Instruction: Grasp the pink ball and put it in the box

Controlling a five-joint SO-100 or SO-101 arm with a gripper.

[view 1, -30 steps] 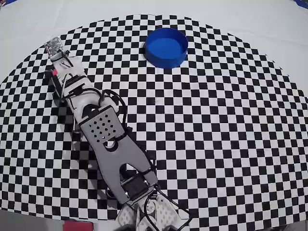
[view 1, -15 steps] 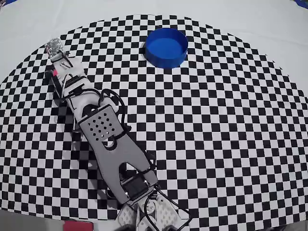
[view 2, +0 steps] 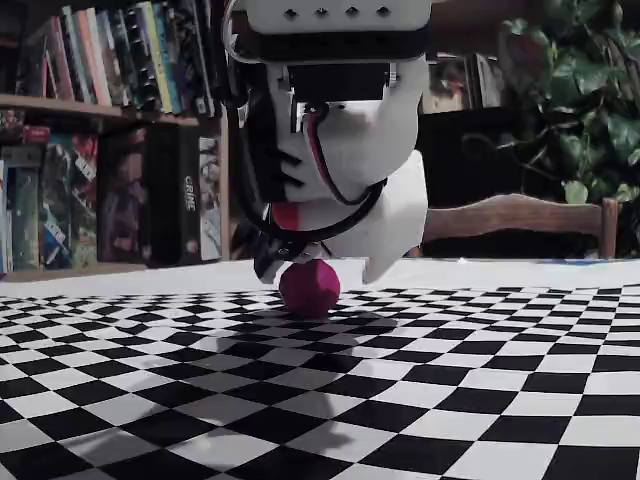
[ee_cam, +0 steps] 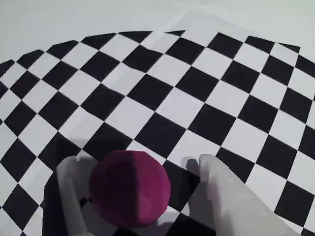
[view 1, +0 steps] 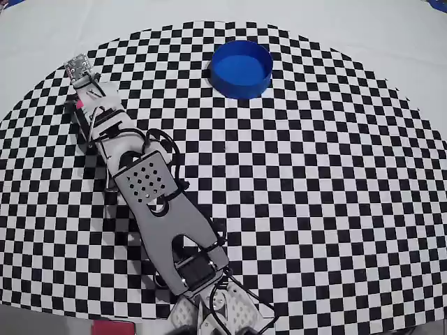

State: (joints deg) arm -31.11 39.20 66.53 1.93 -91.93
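Note:
The pink ball rests on the checkered cloth, dark magenta in the gripper's shadow. My gripper is open and straddles it. In the wrist view the left finger stands close against the ball and the right finger stands a clear gap away. In the overhead view the gripper is at the far left of the cloth and covers the ball. The box, round and bright blue, stands empty at the top centre, far to the gripper's right.
The arm stretches diagonally from the bottom centre to the upper left. A flat pink-red piece lies at the bottom edge. The cloth's curved edge runs just beyond the ball. Bookshelves and a chair stand behind the table.
The arm's middle links have shifted very slightly to the left in the overhead view. The gripper has stayed at the same spot.

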